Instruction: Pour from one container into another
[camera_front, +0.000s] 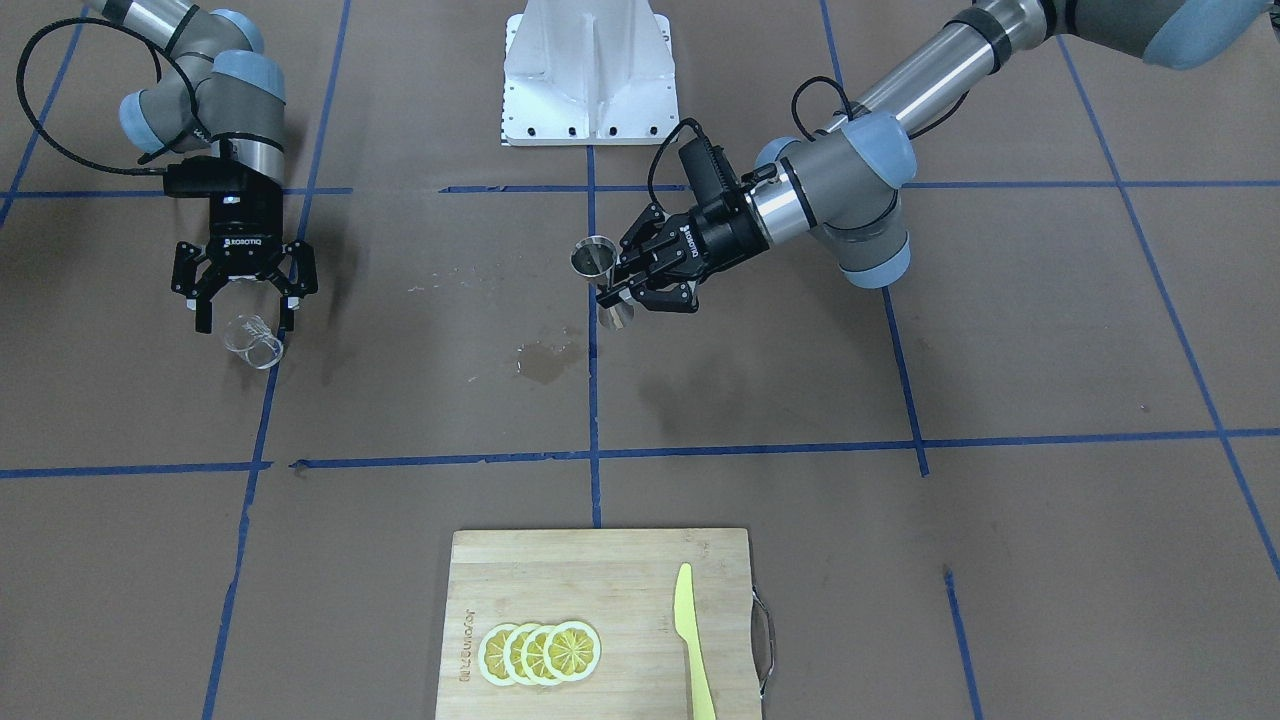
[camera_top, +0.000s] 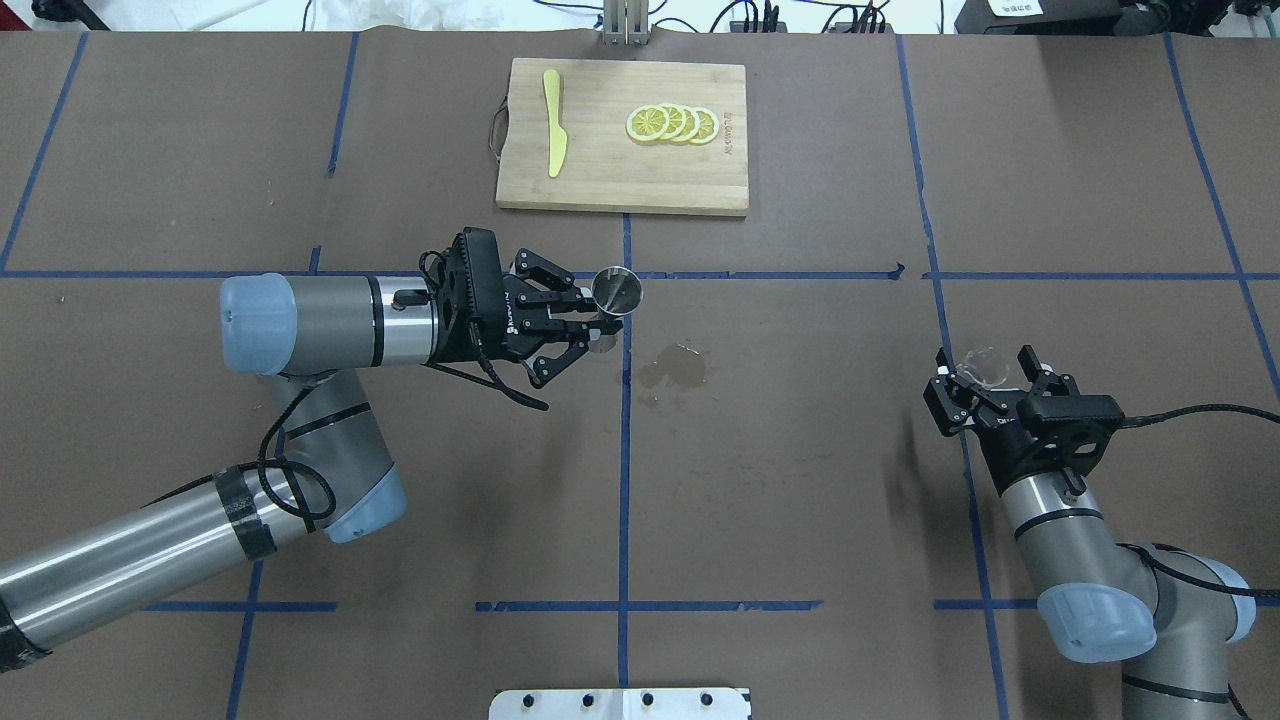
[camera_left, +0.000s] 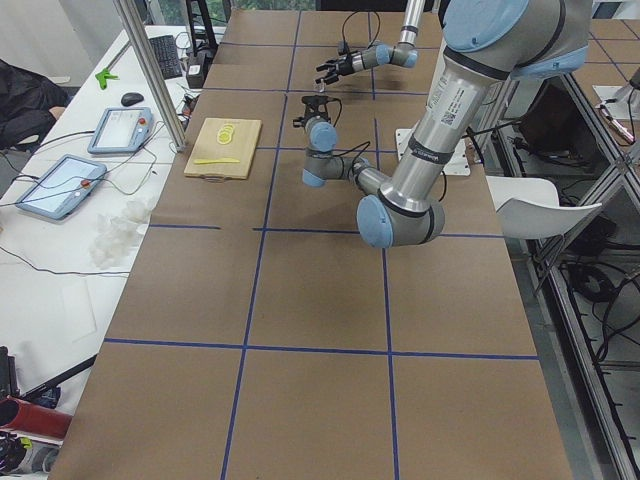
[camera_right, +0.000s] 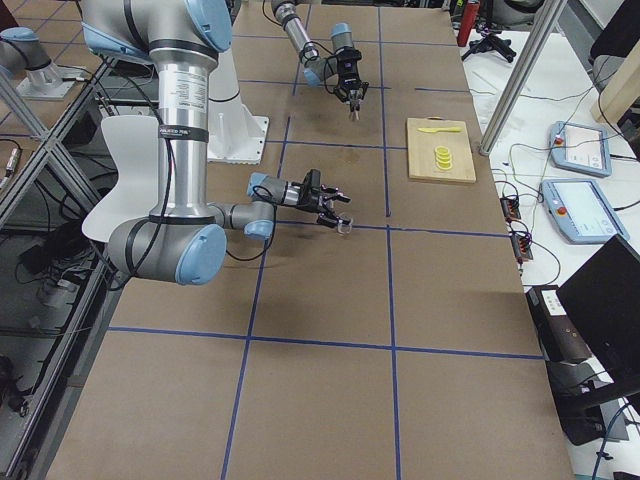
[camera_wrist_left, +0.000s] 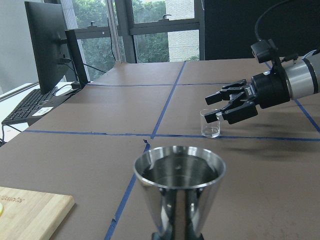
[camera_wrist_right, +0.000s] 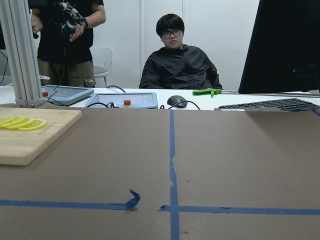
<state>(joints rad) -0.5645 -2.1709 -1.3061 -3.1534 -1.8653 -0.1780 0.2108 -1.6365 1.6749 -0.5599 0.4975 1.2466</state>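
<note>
My left gripper is shut on the narrow waist of the silver hourglass jigger, holding it upright above the table near the middle. In the left wrist view the jigger fills the lower centre with its mouth up. The small clear glass cup stands upright on the table far off to my right and looks empty. My right gripper is open, its fingertips on either side of the cup without closing on it. The right wrist view shows neither cup nor fingers.
A wet stain marks the brown paper near the centre. A wooden cutting board at the far edge carries lemon slices and a yellow knife. The white robot base sits at the near edge. One person stands and another sits beyond the table.
</note>
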